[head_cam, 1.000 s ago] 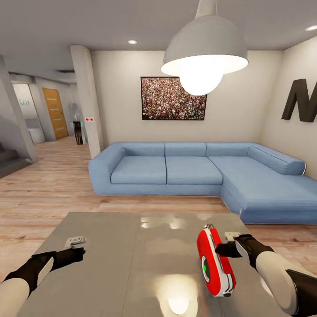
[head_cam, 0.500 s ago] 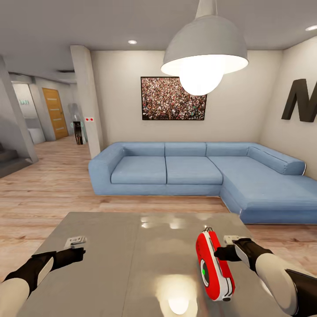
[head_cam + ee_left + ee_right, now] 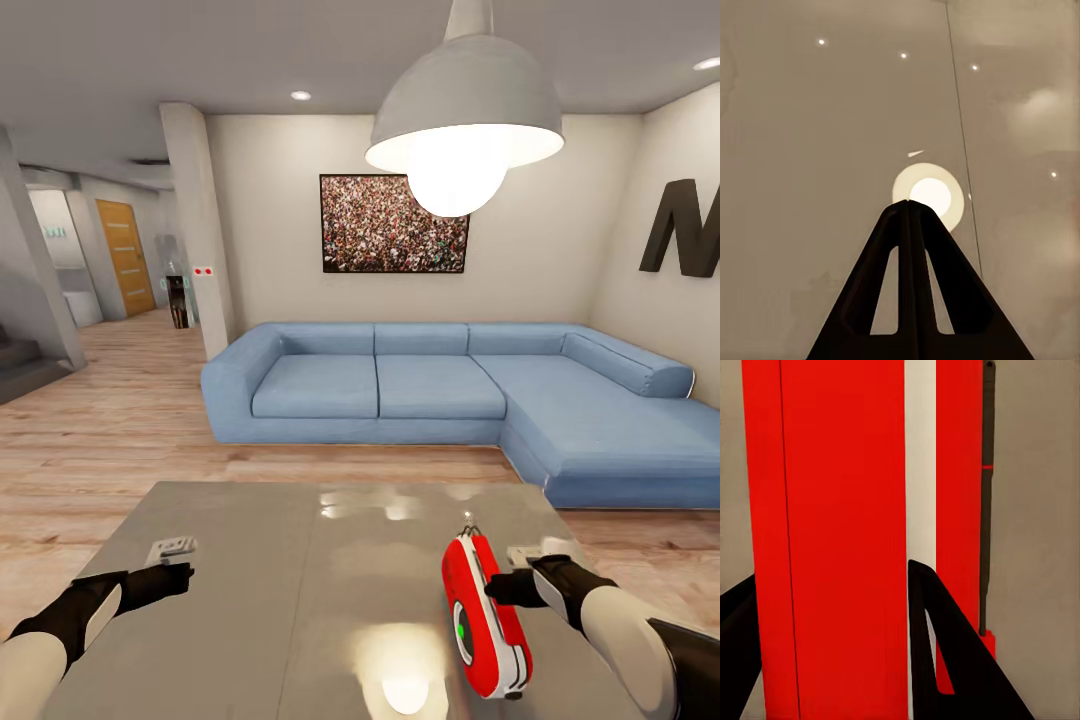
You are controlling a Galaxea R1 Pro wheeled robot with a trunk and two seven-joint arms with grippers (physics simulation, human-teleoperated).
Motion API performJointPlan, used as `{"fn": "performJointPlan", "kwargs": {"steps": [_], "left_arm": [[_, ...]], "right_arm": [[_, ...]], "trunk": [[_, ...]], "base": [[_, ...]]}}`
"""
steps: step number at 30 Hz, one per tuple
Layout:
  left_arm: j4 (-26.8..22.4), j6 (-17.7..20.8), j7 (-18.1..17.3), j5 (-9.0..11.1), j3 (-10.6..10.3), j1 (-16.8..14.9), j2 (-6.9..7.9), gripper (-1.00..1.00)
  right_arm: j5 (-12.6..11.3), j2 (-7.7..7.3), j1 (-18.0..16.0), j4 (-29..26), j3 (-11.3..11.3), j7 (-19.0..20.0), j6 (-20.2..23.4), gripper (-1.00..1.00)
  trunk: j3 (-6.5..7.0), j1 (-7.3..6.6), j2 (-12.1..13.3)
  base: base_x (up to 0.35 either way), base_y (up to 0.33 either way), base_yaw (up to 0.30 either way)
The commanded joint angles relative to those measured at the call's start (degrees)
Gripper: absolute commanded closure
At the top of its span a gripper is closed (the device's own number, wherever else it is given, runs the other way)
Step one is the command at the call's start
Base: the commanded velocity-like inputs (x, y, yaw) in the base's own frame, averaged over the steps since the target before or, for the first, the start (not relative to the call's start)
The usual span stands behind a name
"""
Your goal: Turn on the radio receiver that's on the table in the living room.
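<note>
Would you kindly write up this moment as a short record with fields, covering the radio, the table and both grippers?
radio receiver: red radio receiver stands on edge on the table, near its right front; a green light shows on its dial
table: glossy grey top, reflecting the pendant lamp
right gripper: right gripper at the radio's right side; in the right wrist view its fingers are spread apart against the red casing
left gripper: left gripper over the table's left part, fingers pressed together, holding nothing
background: blue sofa beyond the table

Blue sofa (image 3: 450, 400), crowd picture (image 3: 394, 224), pendant lamp (image 3: 463, 120).
</note>
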Motion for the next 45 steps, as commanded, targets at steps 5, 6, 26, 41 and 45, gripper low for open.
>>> {"fn": "performJointPlan", "kwargs": {"steps": [5, 6, 26, 41, 45], "left_arm": [[-0.02, 0.0, 0.0, 0.0, 0.0, 0.02, 0.0, 1.0], [-0.02, 0.0, 0.0, 0.0, 0.0, 0.01, 0.0, 1.0], [0.36, -0.02, 0.0, 0.0, 0.0, 0.15, 0.0, 1.0], [0.68, -0.09, 0.0, -0.02, 0.0, 0.17, 0.08, 1.0], [0.68, -0.09, 0.0, -0.02, 0.0, 0.18, 0.09, 1.0]], "right_arm": [[-0.14, 0.02, 0.52, -0.05, -0.32, 0.0, -0.44, 1.0], [-0.14, 0.02, 0.77, -0.05, -0.32, 0.0, -0.52, 1.0], [-0.14, 0.02, 3.29, -0.04, -0.32, 0.19, -0.7, 1.0], [-0.17, 0.02, 4.91, -0.04, -0.32, 0.34, -2.27, 1.0], [-0.21, 0.02, 4.97, -0.04, -0.32, 0.42, -2.28, 1.0]], "trunk": [[0.01, 0.0, 0.0], [0.01, 0.0, 0.0], [0.01, 0.0, 0.0], [0.01, 0.0, 0.0], [0.01, 0.0, 0.0]], "base": [[0.0, 0.0, 0.0], [0.0, 0.0, 0.0], [0.0, 0.0, 0.0], [0.0, 0.0, 0.0], [0.0, 0.0, 0.0]]}}
